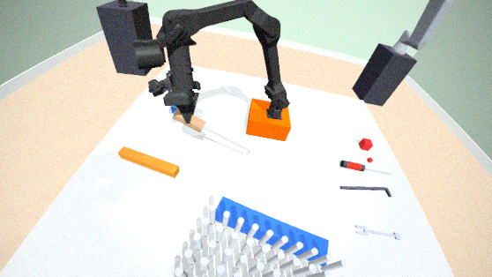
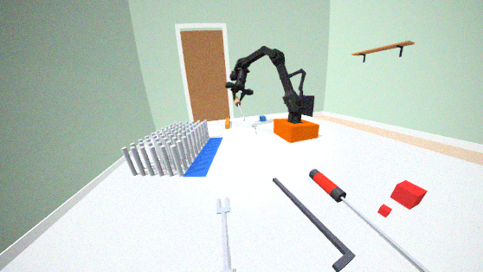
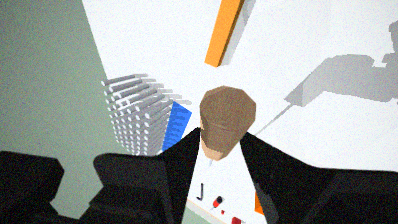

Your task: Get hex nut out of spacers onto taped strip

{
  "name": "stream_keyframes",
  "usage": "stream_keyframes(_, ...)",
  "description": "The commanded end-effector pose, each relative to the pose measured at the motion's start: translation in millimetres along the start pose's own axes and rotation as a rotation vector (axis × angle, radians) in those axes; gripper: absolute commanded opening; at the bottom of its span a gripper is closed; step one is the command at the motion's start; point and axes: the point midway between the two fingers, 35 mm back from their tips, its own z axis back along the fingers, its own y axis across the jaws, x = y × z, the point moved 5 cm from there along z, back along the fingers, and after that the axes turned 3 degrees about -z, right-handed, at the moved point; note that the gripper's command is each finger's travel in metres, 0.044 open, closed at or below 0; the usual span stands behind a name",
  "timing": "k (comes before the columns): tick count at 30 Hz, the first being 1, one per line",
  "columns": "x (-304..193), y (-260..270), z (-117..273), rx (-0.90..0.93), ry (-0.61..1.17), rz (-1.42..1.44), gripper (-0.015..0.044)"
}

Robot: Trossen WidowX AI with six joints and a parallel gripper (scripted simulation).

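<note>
My gripper is shut on the wooden handle of a tool with a thin metal shaft. The tool hangs above the table, well away from the spacers; its shaft slants down and away from the hand, with a small bend at the tip. The grey metal spacers stand in a dense field. The blue taped strip lies along their front. The nut is not visible in any view.
A yellow-orange bar lies left of the strip. The orange base box is behind. A red screwdriver, black hex key, wrench and red cube lie right. A blue block is near the arm.
</note>
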Motion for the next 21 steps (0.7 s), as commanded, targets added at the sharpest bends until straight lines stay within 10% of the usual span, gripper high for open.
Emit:
stream_keyframes(1,-14,12,-4,-0.034,-0.012,0.151,0.0000)
stream_keyframes(21,-72,54,-28,-0.171,-0.006,0.821,0.0000)
